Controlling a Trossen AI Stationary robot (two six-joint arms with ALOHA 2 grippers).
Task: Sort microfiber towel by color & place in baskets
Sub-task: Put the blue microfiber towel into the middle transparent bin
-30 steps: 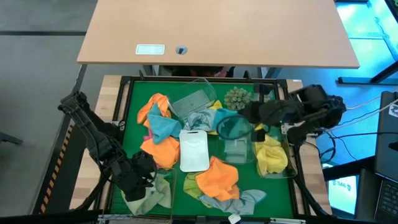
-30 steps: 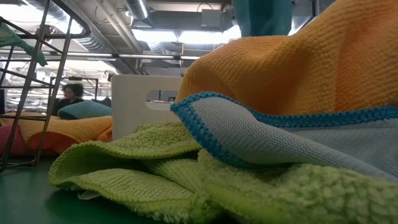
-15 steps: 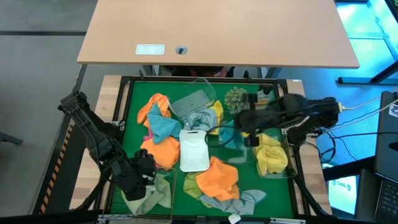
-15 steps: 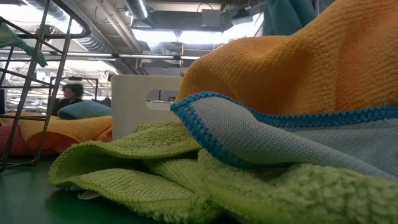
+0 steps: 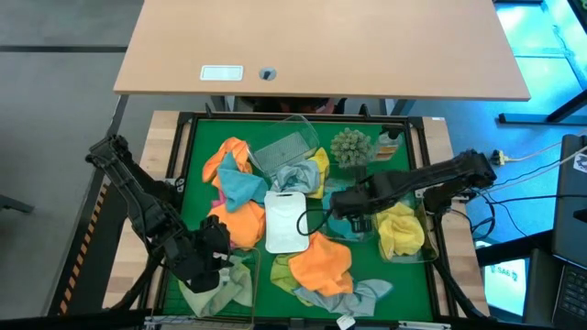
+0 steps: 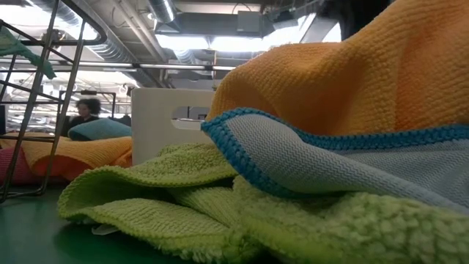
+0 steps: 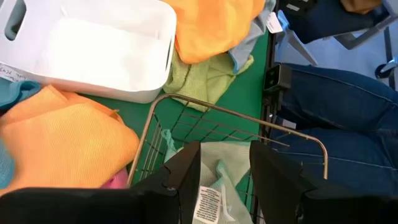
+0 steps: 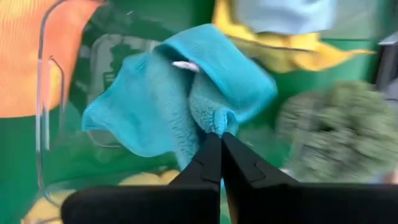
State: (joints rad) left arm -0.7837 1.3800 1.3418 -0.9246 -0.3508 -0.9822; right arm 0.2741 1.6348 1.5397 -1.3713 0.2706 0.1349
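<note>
**Teal towel in transit toward a basket**

While the right hand (image 5: 341, 203) hangs over the middle of the green surface (image 5: 197, 147) in the high view, it sits just beside the white tray (image 5: 286, 222), with a clear tub (image 5: 404, 234) holding a yellow towel (image 5: 400, 229) on its other side. Orange towels (image 5: 323, 261) lie near the front edge and beside the tray. The left hand (image 5: 213, 249) waits at the front left corner over the wire basket (image 5: 220, 291), where a pale green towel (image 5: 225, 280) lies.

From the low view, a lime green towel (image 6: 168, 198), a grey cloth with a blue hem (image 6: 330, 165) and an orange towel fill the foreground; the tray's handle end stands behind them. A blurred person shows far off in the room.

Through the left wrist view, the left hand's fingers (image 7: 186, 171) stand apart over the green towel inside the wire basket, holding nothing that I can make out.

Through the right wrist view, the right hand is clenched on a teal towel (image 8: 180, 99), pinching one fold so the rest hangs loose, with the spiky plant (image 8: 329, 127) behind it.

To do this step well, I judge the hand should carry the towel high enough that its dangling corners clear the tub rims and the plant, then centre it over the basket meant for teal before letting go, so no corner drapes over the edge
</note>
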